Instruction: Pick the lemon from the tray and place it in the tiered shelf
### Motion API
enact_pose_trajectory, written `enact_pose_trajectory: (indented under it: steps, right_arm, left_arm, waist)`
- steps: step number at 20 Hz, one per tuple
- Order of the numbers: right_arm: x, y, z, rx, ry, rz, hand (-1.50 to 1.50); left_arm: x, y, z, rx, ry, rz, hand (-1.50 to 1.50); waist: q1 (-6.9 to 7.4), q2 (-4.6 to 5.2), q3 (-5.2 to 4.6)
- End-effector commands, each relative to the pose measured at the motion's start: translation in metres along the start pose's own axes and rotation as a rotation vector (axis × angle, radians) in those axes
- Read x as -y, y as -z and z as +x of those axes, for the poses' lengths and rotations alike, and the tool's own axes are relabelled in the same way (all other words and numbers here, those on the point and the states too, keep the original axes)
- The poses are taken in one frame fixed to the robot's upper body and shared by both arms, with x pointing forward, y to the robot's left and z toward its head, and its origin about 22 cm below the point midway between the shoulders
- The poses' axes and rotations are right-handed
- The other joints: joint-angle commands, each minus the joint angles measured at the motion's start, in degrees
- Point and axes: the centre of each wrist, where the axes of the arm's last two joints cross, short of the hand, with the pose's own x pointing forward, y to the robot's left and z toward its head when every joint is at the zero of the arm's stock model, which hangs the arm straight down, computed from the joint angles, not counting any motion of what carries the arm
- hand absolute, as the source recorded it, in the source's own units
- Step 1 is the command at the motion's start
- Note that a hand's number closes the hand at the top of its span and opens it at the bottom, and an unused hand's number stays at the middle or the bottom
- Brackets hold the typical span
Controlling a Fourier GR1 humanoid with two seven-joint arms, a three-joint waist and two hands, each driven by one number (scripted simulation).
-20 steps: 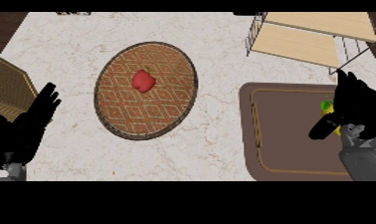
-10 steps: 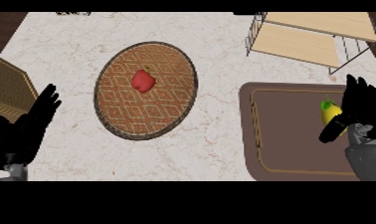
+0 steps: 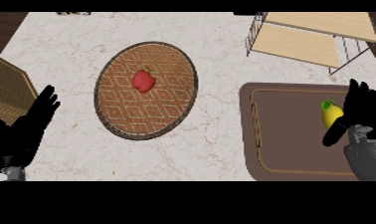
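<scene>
Head view: the lemon [image 3: 332, 114] lies on the brown tray [image 3: 286, 133] at 3 o'clock, touching the right hand [image 3: 357, 111], whose fingers are extended, not closed around it. Tiered shelf [image 3: 312, 39] at 2 o'clock. Left hand [image 3: 31, 128], fingers straight, rests at 8 o'clock on the table [image 3: 213, 39].

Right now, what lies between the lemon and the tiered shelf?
In the head view, only bare brown tray surface, its rim, and a strip of marble counter separate the lemon from the tiered shelf. The right hand sits beside the lemon, not between.
</scene>
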Motion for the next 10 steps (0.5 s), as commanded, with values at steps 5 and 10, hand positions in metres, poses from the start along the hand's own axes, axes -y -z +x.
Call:
enact_pose_trajectory:
  steps: [5, 10]
  right_arm:
    - [-0.029, 0.011, -0.002, -0.028, 0.011, 0.050, 1.50]
    - [-0.039, 0.012, -0.011, 0.003, -0.020, 0.056, 1.50]
  left_arm:
    - [0.003, 0.002, 0.024, 0.005, 0.001, -0.014, 0.00]
    - [-0.001, 0.012, 0.015, 0.000, -0.010, 0.009, 0.00]
  waist:
    - [0.01, 0.03, 0.07]
    - [-0.23, 0.06, 0.06]
